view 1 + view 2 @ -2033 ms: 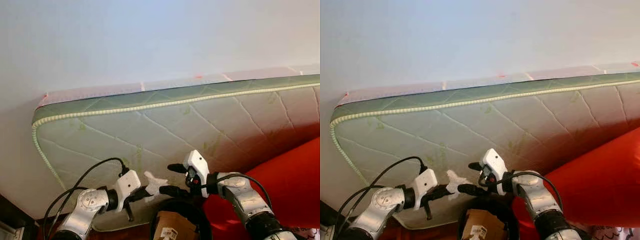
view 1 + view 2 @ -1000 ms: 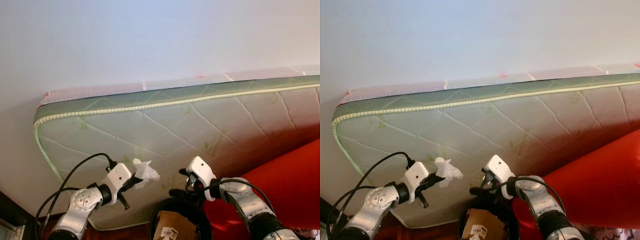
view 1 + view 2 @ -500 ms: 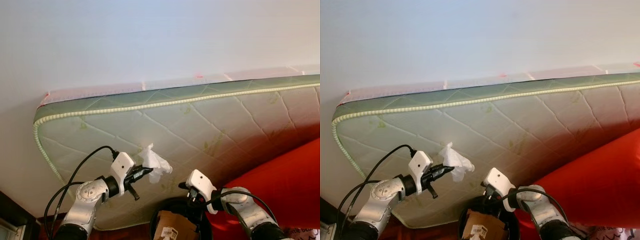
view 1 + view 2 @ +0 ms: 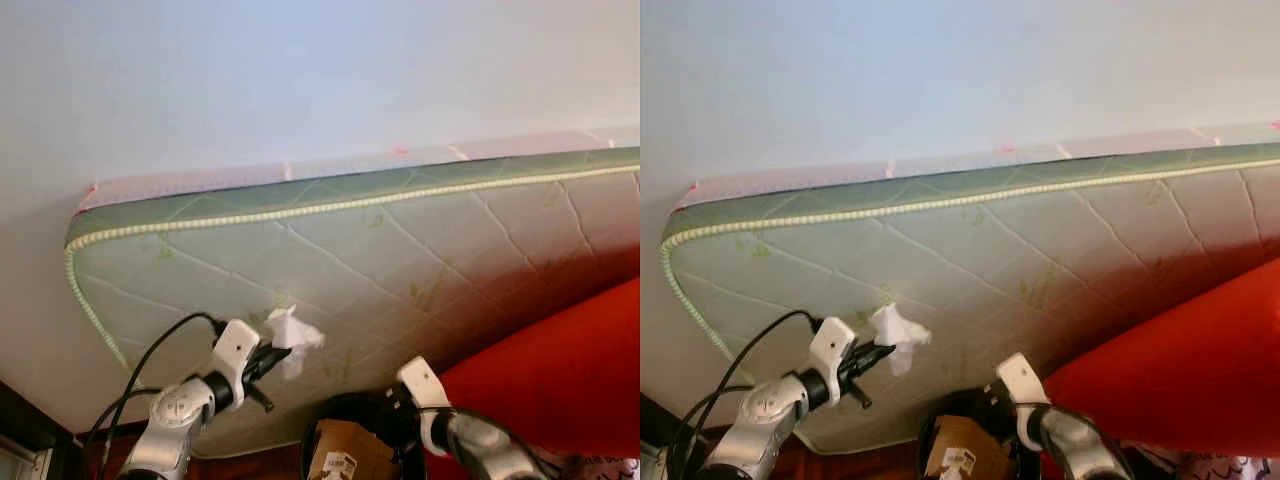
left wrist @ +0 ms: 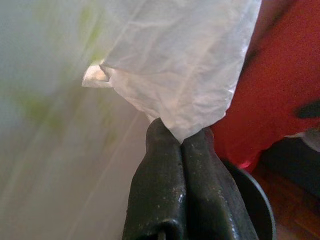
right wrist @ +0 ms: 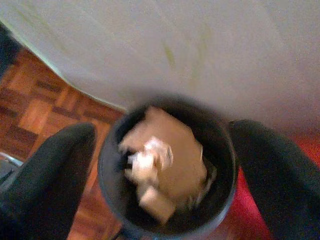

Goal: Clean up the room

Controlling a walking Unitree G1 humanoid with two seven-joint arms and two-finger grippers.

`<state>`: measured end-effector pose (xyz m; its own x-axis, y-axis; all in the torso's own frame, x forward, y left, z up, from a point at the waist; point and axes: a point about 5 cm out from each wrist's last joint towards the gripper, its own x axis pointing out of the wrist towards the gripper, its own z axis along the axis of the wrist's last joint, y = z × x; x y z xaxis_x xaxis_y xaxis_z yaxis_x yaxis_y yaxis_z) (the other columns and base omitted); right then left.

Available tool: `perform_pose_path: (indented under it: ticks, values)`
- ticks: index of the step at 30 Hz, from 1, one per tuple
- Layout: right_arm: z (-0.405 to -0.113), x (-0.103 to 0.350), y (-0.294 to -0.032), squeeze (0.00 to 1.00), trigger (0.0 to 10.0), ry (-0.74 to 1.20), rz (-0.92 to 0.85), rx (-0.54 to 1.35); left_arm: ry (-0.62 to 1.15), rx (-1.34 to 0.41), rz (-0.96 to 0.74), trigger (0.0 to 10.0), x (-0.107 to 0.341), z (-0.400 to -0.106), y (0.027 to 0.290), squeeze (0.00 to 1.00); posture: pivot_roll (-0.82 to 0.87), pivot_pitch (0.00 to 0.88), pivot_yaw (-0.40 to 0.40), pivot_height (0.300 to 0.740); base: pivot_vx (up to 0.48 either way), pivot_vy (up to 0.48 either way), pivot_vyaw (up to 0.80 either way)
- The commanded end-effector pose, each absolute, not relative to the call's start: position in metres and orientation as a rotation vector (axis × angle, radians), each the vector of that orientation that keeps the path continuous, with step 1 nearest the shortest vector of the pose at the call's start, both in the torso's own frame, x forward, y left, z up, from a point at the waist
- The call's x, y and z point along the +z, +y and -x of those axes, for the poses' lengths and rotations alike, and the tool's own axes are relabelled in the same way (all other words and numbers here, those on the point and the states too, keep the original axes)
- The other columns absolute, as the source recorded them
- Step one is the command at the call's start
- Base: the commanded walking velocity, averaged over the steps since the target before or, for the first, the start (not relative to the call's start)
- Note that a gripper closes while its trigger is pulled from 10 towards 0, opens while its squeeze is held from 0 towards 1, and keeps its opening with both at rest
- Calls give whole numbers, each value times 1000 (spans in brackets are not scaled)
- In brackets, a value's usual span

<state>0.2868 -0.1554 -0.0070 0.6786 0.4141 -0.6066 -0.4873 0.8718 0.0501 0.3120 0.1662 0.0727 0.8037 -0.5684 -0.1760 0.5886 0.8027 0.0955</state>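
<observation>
Head camera first: the left gripper is up at seven o'clock of the picture, its black fingers pinched on a crumpled white tissue held in front of the pale green quilted mattress, which leans against the white wall. At five o'clock the right gripper pokes in low, its arm cut off by the bottom edge and its fingers lost against the dark rim of the black bin. A brown cardboard piece sits in that bin, half cropped. A red surface fills four o'clock; what it is can't be made out.

Left wrist camera now: fingers pressed tight together, a corner of the tissue clamped between the tips, the rest fanning out and hiding much of the scene.

Right wrist camera: blurred, but the two fingers stand wide apart, one on each side of the frame, with the bin between them, holding cardboard and pale crumpled scraps. Parquet floor shows beside it.
</observation>
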Motion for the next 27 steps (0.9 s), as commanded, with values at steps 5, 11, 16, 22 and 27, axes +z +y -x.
perform_pose_path:
  ticks: [5, 11, 16, 22, 27]
  values:
    - [-253, -41, -176, 0, 10000, 801, -34, 214, 312, -389, -29, 10000, 34, -299, 185, 0, 74, 158, -64, 740, 0, 0, 0]
    - [-227, -59, -178, 0, 10000, 875, -43, 158, 532, -155, 29, 10000, -7, -274, 205, 0, 74, 131, -58, 740, 0, 0, 0]
    - [-213, -70, -177, 0, 10000, 925, -46, 98, 663, 45, 61, 10000, -33, -247, 220, 0, 69, 120, -55, 740, 0, 0, 0]
    - [-190, -83, -174, 0, 10000, 995, -73, 42, 753, 191, 102, 10000, -54, -220, 227, 0, 76, 112, -54, 740, 0, 0, 0]
    - [-180, -87, -178, 0, 10000, 1015, -74, 5, 802, 217, 89, 10000, -62, -208, 226, 0, 75, 132, -54, 740, 0, 0, 0]
